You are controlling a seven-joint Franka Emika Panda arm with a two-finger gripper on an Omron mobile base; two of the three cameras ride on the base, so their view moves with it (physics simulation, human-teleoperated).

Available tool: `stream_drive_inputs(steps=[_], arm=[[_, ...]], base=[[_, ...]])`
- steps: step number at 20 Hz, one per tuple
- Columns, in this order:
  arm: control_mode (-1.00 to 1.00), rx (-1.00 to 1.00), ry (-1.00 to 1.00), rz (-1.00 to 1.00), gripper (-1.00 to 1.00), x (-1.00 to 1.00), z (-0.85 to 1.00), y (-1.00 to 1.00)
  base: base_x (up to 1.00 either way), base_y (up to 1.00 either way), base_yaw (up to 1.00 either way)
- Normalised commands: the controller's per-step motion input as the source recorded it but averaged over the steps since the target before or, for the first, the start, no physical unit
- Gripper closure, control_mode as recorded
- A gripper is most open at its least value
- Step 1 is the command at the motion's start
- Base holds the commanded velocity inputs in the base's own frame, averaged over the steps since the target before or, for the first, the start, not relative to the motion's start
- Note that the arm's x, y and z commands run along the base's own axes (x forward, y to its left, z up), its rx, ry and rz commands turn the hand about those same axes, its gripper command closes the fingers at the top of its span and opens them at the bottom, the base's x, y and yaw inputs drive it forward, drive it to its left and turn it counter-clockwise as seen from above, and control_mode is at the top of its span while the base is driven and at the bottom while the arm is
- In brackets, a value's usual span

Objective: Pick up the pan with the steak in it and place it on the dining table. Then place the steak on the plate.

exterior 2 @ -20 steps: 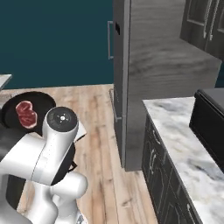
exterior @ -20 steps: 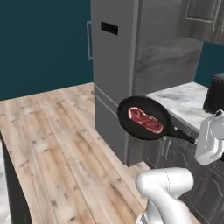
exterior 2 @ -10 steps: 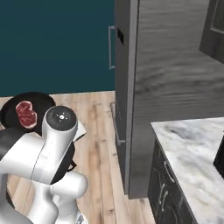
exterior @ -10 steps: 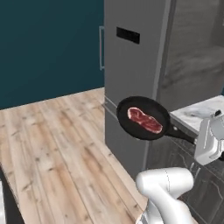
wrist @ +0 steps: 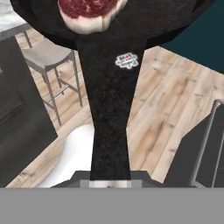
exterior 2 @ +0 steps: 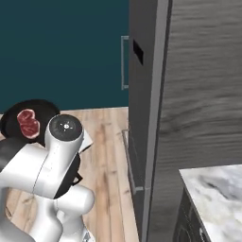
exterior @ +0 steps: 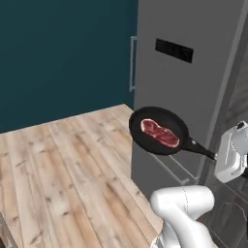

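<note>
The black pan (exterior: 145,116) hangs level in the air in front of the grey fridge, with the steak (exterior: 159,133) lying in its middle. Its long handle runs right into my gripper (exterior: 216,156), which is shut on the handle's end. From the right base view the pan (exterior 2: 45,109) and steak (exterior 2: 28,123) sit at the left, behind my arm. In the hand view the pan's handle (wrist: 109,109) runs straight up from the jaws to the steak (wrist: 89,11). A marble corner of the dining table (wrist: 9,21) shows at the top left there. The plate is out of view.
A tall grey fridge (exterior: 193,87) stands close behind the pan. A teal wall (exterior: 63,53) and open wood floor (exterior: 63,174) lie to the left. A marble counter corner (exterior 2: 212,189) is at the lower right. A grey stool (wrist: 48,57) stands by the table's dark base.
Both base views have swung: the fridge has slid rightward in the picture and the counter has left the left view. The pan and steak keep their place relative to the arm.
</note>
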Motion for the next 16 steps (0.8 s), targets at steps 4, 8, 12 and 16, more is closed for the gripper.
stream_drive_inputs(steps=[4,8,12,16], arm=[[1.00,0.00,0.00,0.00,1.00,0.00,0.00,0.00],[1.00,0.00,0.00,0.00,1.00,0.00,0.00,0.00],[1.00,0.00,0.00,0.00,1.00,0.00,0.00,0.00],[1.00,0.00,0.00,0.00,1.00,0.00,0.00,0.00]], base=[[0.08,0.00,0.43],[-0.03,0.00,0.50],[-0.04,0.00,0.50],[-0.06,0.00,0.50]])
